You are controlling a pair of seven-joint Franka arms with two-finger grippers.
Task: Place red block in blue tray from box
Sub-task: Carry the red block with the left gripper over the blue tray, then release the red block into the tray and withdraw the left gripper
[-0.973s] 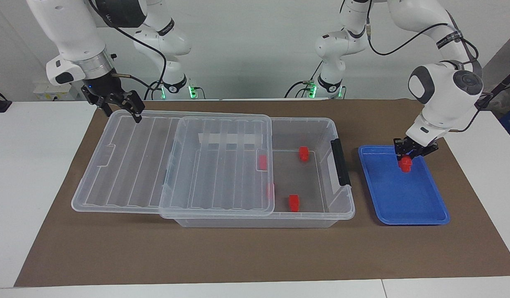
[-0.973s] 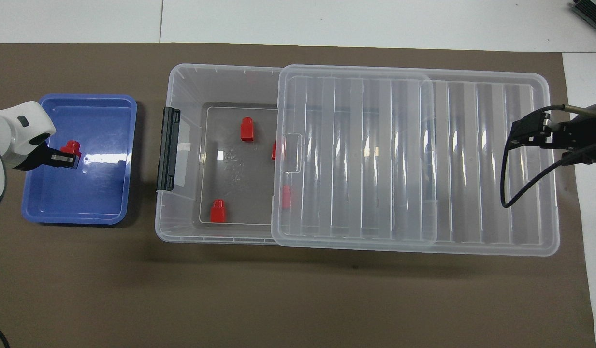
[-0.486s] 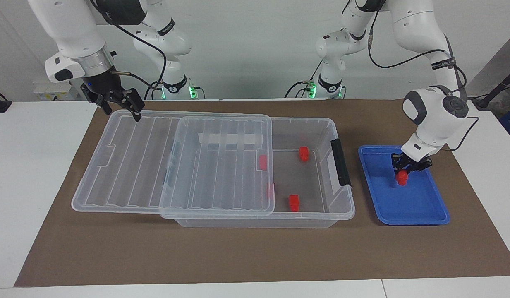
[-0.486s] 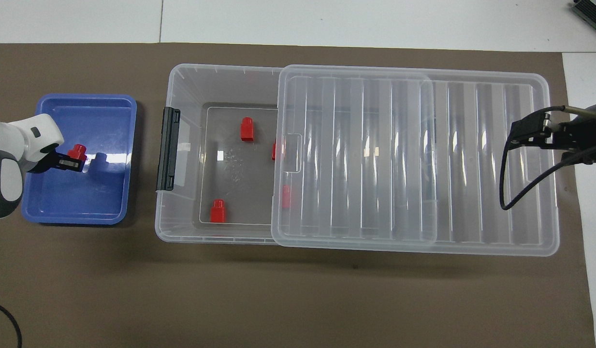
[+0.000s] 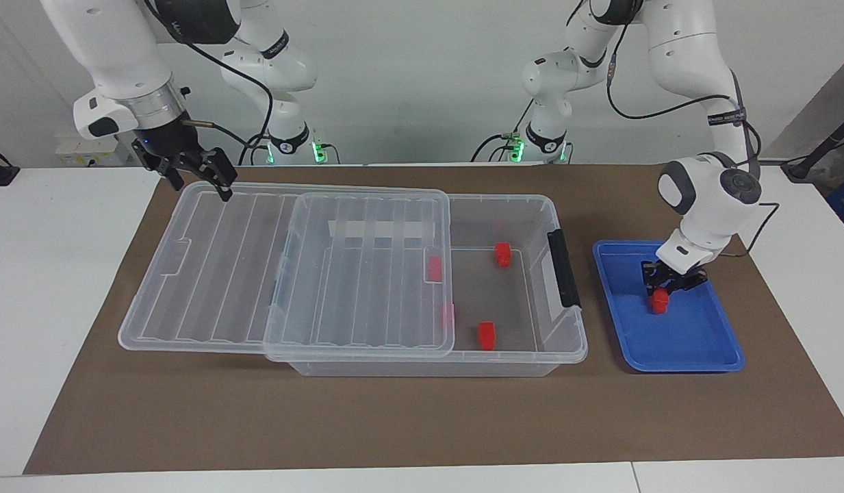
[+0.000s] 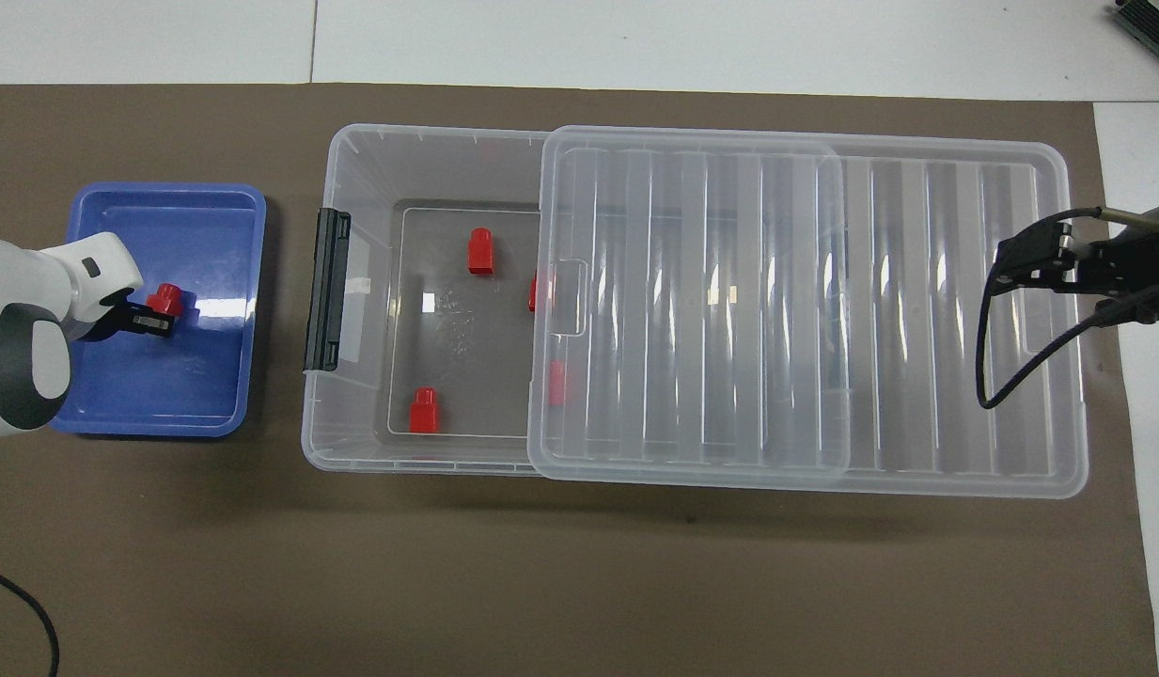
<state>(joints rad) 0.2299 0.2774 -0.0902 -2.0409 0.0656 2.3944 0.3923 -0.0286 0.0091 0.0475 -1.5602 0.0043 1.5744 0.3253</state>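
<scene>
Blue tray (image 5: 695, 352) holds the red block (image 5: 660, 300), pinched by the left gripper (image 5: 662, 287). Four more blocks (image 5: 487, 335) lie in the box (image 5: 565, 342) under its half-slid lid (image 5: 209, 274); the right gripper (image 5: 201, 179) hangs spread over the lid's far end.

Left hand (image 5: 661, 291) clamped low; right hand (image 5: 201, 179) spread.

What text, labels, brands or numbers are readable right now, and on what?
Nothing can be read.
Black band on the left arm: white lettering, too small to read.
Black cover on the right arm: white marks, too small to read.
White label strip on the box: no print visible.
</scene>
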